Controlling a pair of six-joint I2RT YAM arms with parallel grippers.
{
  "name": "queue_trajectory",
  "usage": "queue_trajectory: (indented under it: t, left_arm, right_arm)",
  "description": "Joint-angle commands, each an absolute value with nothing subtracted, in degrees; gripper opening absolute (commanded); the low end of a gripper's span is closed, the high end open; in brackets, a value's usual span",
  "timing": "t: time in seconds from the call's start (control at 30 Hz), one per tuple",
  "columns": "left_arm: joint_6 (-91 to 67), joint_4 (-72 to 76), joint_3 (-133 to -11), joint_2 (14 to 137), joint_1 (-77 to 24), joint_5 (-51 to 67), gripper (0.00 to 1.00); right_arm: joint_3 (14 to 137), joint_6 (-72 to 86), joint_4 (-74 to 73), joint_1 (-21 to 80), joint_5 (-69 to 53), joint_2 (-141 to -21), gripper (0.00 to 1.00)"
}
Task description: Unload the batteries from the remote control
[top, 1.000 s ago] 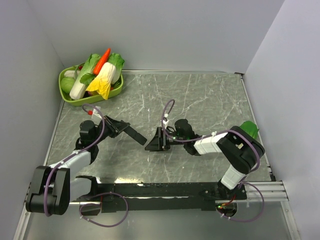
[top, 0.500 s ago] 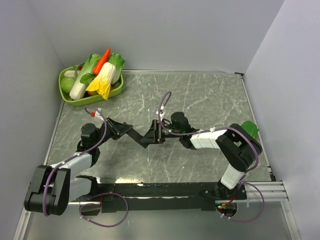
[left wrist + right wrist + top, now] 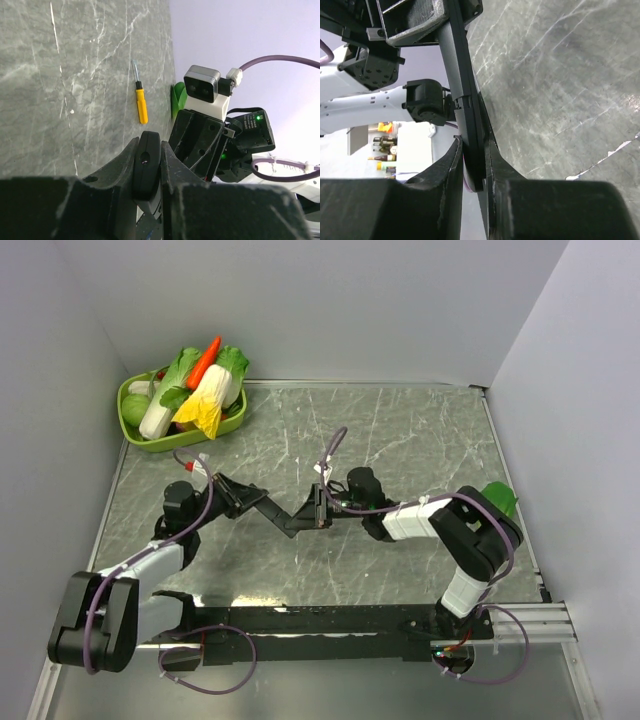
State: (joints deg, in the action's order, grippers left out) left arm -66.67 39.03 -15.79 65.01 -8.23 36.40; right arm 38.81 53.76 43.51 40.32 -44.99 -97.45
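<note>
Top external view: the remote control (image 3: 279,518) is a little left of the centre of the frame, over the marble table (image 3: 430,440), and it is held at both ends. The left gripper (image 3: 248,502) is closed tightly on its left end. The right gripper (image 3: 313,515) is closed on its right end. In the right wrist view both fingers (image 3: 449,167) press the flat sides of the black bar. In the left wrist view a yellow screwdriver (image 3: 142,104) lies on the table, upper middle. A green basket (image 3: 150,444) of vegetables stands at the upper left.
</note>
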Motion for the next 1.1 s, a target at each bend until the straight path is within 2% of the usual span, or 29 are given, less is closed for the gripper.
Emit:
queue_trajectory:
  t: [0.0,0.07,0.1,0.13,0.2,0.3,0.33,0.4,0.53,0.57,0.6,0.67,0.77,0.9,0.97,1.0,1.07]
  left_arm:
    - [-62.1,38.4,-18.7,63.7,-8.2,33.6,0.01]
    - [-63.0,39.6,-18.1,64.2,-8.2,33.8,0.01]
    - [-63.4,41.1,-18.0,64.4,-8.2,34.2,0.01]
    - [-64.2,42.0,-17.8,65.3,-8.2,34.6,0.01]
    - [-65.5,45.2,-17.6,66.4,-8.2,36.2,0.01]
    - [-67.5,47.5,-17.1,68.3,-8.2,37.3,0.01]
    - [-67.6,47.6,-17.1,68.4,-8.2,37.2,0.01]
    - [-66.9,46.4,-17.3,67.8,-8.1,36.5,0.01]
    - [-63.6,42.6,-18.1,66.5,-8.0,34.0,0.01]
    - [-63.5,42.7,-18.1,66.5,-8.0,34.1,0.01]
    - [-63.6,43.0,-18.2,66.7,-8.0,34.4,0.01]
    - [-63.9,43.2,-18.3,66.9,-8.0,35.1,0.01]
    - [-63.6,42.1,-18.4,67.0,-7.9,35.2,0.01]
    - [-64.3,43.4,-18.2,67.8,-7.0,36.7,0.01]
    - [-64.4,43.5,-18.7,68.1,-7.0,37.0,0.01]
    - [-64.9,43.9,-18.8,68.5,-7.0,37.3,0.01]
    - [-65.2,44.2,-19.1,68.7,-7.0,37.7,0.01]
  right_arm:
    - [34.9,53.3,43.0,39.5,-41.4,-97.6,0.11]
    - [34.1,54.0,44.7,39.3,-42.1,-97.8,0.11]
    - [33.9,54.4,45.6,39.3,-42.7,-98.3,0.13]
    - [33.8,54.6,46.3,39.3,-43.7,-98.3,0.23]
    - [32.7,54.1,47.2,39.3,-43.6,-97.7,0.27]
    - [31.8,52.6,44.9,39.3,-42.7,-96.0,0.17]
    - [31.6,52.3,44.7,39.3,-42.6,-95.5,0.08]
    - [30.9,51.5,41.7,39.4,-41.8,-94.5,0.03]
    - [30.7,50.8,40.9,39.3,-41.4,-94.1,0.24]
    - [30.2,50.9,41.6,39.2,-41.7,-94.4,0.24]
    - [30.1,51.1,42.0,39.3,-42.5,-94.7,0.23]
    - [30.2,51.3,42.7,39.0,-43.1,-95.0,0.12]
    - [30.0,53.2,45.9,38.7,-44.9,-95.7,0.06]
    - [29.4,53.4,47.7,38.3,-46.6,-95.2,0.33]
    - [29.1,52.2,45.7,38.1,-45.5,-93.9,0.29]
    - [29.1,51.8,44.9,38.0,-45.3,-93.4,0.16]
    - [29.5,51.0,43.7,37.9,-45.4,-92.9,0.05]
